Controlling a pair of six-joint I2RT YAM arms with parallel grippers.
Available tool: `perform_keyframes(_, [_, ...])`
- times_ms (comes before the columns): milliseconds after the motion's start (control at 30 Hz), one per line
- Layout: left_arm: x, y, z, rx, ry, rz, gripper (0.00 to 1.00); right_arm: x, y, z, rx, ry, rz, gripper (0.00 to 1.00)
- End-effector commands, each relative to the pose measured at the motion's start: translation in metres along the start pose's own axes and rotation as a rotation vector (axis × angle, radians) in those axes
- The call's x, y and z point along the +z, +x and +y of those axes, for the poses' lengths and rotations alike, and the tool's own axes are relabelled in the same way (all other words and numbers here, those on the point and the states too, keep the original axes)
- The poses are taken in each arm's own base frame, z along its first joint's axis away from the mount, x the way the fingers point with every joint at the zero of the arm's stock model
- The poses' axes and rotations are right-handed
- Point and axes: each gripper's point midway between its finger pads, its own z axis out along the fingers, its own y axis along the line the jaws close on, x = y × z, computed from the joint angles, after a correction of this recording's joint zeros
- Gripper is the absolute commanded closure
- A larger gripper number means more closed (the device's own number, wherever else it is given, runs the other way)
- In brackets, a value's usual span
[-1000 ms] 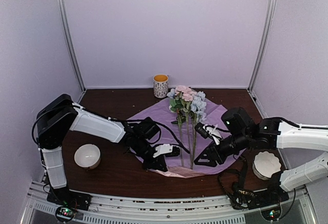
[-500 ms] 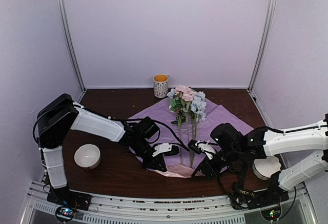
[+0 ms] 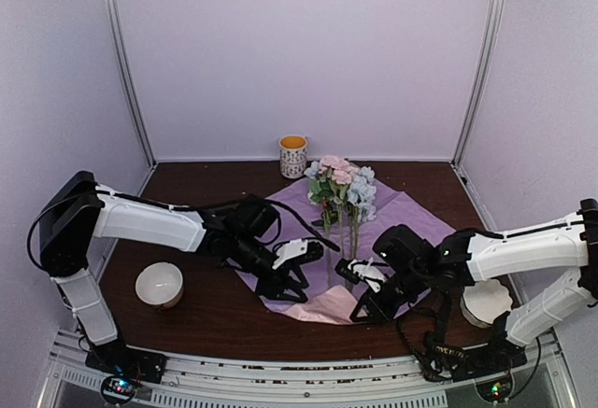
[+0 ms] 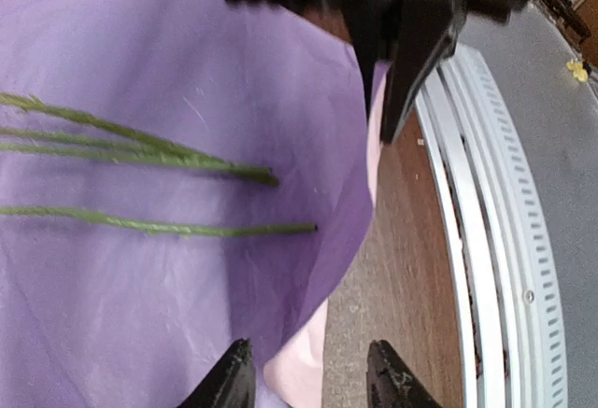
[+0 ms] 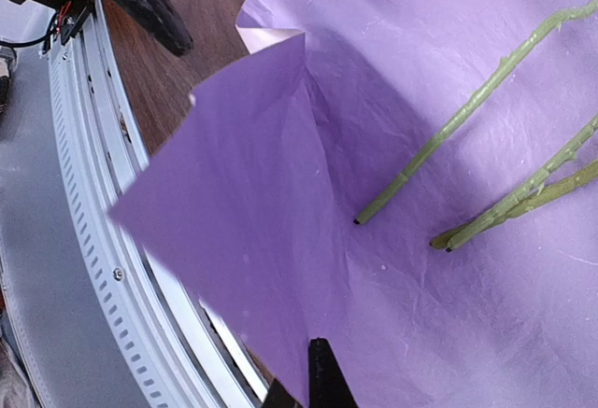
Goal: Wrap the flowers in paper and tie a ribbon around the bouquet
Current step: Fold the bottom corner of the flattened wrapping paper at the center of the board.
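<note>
Lying on bench (image 3: 201,198), top view: paper (image 3: 416,212), lilac face up; flowers (image 3: 341,184) on it, blooms at far end, long axis running toward the near edge.
Left claw (image 3: 290,287), top view: over the paper's near-left part, just left of the stem ends.
Right claw (image 3: 367,307), top view: at the paper's near corner, just right of the stem ends; nearer of the two to that corner.
Containers, top view: cup (image 3: 293,157) behind the blooms, yellow inside, contents not discernible; bowl (image 3: 140,282) near left, nothing visible inside; white dish (image 3: 472,294) near right, nothing visible on it.
Left claw, left wrist view: partly spread, gripping nothing; paper's near edge between the tips, pink underside showing; stems (image 4: 140,142) ahead, lying crosswise.
Right claw, right wrist view: pinched tight on the paper's corner; flap raised, stem ends beyond the fold.
Coming move, judged: carry flap over stems, toward blooms.
</note>
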Motion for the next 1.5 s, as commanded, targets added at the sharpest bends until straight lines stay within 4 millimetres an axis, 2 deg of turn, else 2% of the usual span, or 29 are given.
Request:
perform_keyframes(0, [-0.011, -0.02, 0.03, -0.048, -0.114, -0.086, 0.62, -0.013, -0.019, 0.004, -0.026, 0.0, -0.02, 1.0])
perform_keyframes(67, [-0.019, 0.003, 0.086, -0.226, -0.325, -0.05, 0.75, -0.017, -0.023, -0.003, -0.011, 0.023, -0.017, 1.0])
perform_keyframes(100, [-0.023, 0.017, 0.105, -0.303, -0.39, -0.028, 0.78, -0.019, -0.026, -0.006, -0.004, 0.033, -0.009, 1.0])
perform_keyframes(133, [-0.026, 0.027, 0.116, -0.337, -0.434, 0.002, 0.79, -0.02, -0.026, -0.009, 0.003, 0.041, 0.006, 1.0])
perform_keyframes(233, [-0.019, 0.034, 0.117, -0.31, -0.42, 0.044, 0.8, -0.018, -0.028, -0.018, 0.016, 0.065, 0.034, 1.0])
perform_keyframes(333, [-0.012, 0.048, 0.119, -0.335, -0.421, 0.087, 0.8, -0.018, -0.032, -0.039, 0.06, 0.128, 0.046, 1.0])
perform_keyframes(433, [-0.004, 0.061, 0.116, -0.351, -0.384, 0.129, 0.81, -0.018, -0.043, -0.059, 0.108, 0.156, 0.023, 1.0])
perform_keyframes(567, [-0.006, 0.071, 0.113, -0.353, -0.395, 0.154, 0.83, -0.011, -0.055, -0.078, 0.14, 0.181, 0.017, 1.0])
perform_keyframes(667, [-0.003, 0.079, 0.106, -0.355, -0.369, 0.161, 0.83, -0.007, -0.06, -0.085, 0.15, 0.174, 0.011, 1.0])
perform_keyframes(767, [-0.007, 0.073, 0.1, -0.32, -0.359, 0.13, 0.8, 0.001, -0.06, -0.087, 0.143, 0.164, 0.037, 1.0])
perform_keyframes(800, [-0.013, 0.064, 0.098, -0.298, -0.366, 0.094, 0.79, 0.002, -0.059, -0.089, 0.146, 0.166, 0.044, 1.0])
perform_keyframes(967, [-0.028, 0.036, 0.069, -0.2, -0.333, -0.002, 0.67, 0.005, -0.064, -0.096, 0.176, 0.171, 0.033, 1.0])
perform_keyframes(1133, [-0.036, 0.008, 0.029, -0.148, -0.22, -0.072, 0.46, 0.008, -0.067, -0.098, 0.189, 0.166, 0.035, 1.0])
perform_keyframes(1300, [-0.031, 0.015, 0.017, -0.197, -0.132, 0.0, 0.35, 0.008, -0.071, -0.096, 0.185, 0.155, 0.024, 1.0])
perform_keyframes(1400, [-0.016, 0.037, 0.022, -0.263, -0.103, 0.097, 0.32, 0.009, -0.071, -0.097, 0.188, 0.157, 0.026, 1.0])
perform_keyframes(1467, [-0.008, 0.043, 0.028, -0.288, -0.101, 0.126, 0.32, 0.009, -0.071, -0.097, 0.191, 0.154, 0.02, 1.0])
